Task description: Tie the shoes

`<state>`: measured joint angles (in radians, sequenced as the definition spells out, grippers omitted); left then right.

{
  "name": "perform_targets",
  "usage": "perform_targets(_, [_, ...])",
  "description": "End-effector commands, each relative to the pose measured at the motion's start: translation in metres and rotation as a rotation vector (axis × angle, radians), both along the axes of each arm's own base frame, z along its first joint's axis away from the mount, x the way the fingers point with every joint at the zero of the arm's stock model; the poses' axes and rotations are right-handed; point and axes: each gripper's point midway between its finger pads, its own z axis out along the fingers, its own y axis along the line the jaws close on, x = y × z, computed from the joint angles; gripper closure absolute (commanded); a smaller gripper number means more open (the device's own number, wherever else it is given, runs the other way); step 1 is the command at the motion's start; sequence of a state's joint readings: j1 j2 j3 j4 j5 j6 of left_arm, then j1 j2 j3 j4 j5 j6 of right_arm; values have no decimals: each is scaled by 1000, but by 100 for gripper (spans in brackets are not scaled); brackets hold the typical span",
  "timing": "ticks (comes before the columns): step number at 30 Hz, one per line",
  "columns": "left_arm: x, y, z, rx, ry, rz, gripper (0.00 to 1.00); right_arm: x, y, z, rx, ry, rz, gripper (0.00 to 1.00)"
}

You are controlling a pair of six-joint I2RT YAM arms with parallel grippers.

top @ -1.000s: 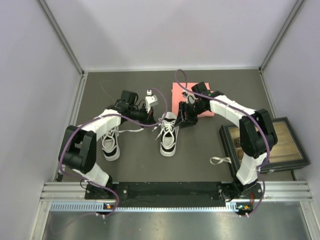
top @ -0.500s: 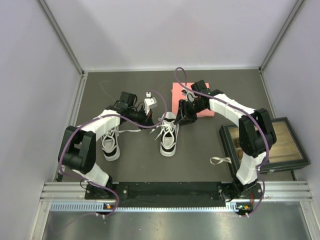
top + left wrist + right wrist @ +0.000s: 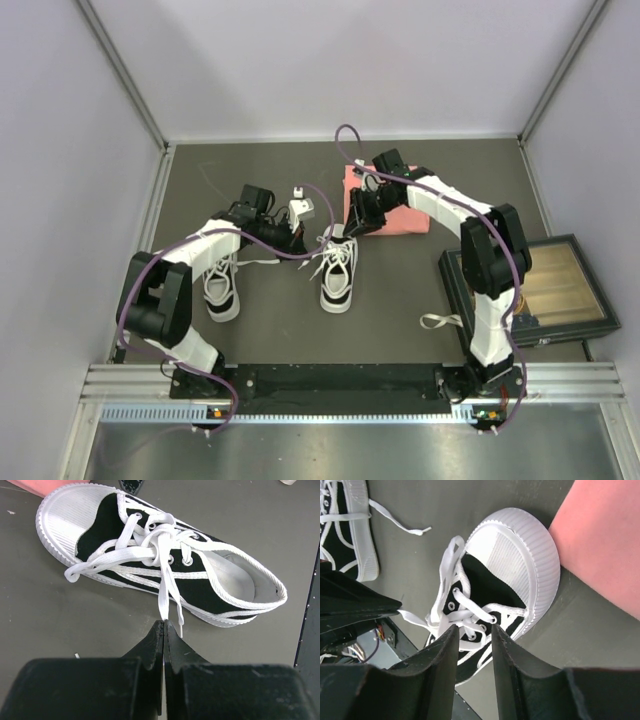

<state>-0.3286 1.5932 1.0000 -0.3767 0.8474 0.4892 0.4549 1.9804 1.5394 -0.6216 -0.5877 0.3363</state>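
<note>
Left shoe (image 3: 221, 300) partly under left arm (image 3: 205, 243), cropped in right wrist view; lace (image 3: 164, 590) end hidden inside left gripper (image 3: 164, 624).

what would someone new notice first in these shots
The black-and-white sneaker at mid-table stands out, its white laces loose. The left gripper is shut on one lace end, and the open right gripper hangs near the toe, beside a pink pad. A second sneaker lies further left.

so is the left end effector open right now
No, the left end effector is closed, its tips pinching a white lace of the shoe.
</note>
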Motion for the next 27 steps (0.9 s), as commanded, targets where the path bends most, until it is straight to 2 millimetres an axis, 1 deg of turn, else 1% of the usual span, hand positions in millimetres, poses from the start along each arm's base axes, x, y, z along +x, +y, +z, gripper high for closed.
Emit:
perform_targets(1, [8,-4,11,-23,-29,-13,100,6,1,3,20,-48,54,68])
perform_targets(8, [11,-6,9,-25,-20,-14,100,-8,0,3,38,-50,105,69])
perform_targets(9, [12,-5,9,-25,-21,-12,100,-11,1,1,31,-46,114,69])
perform_targets(15, [13,-7,11,-30,-21,-12,100,-18,6,-10,-24,-46,152,69])
perform_targets(24, [12,-7,10,-31,-18,-13,100,-27,17,-12,-29,-42,195,69])
perform_targets(27, [13,-7,10,-31,-22,-15,100,-28,17,-15,-39,-45,202,69])
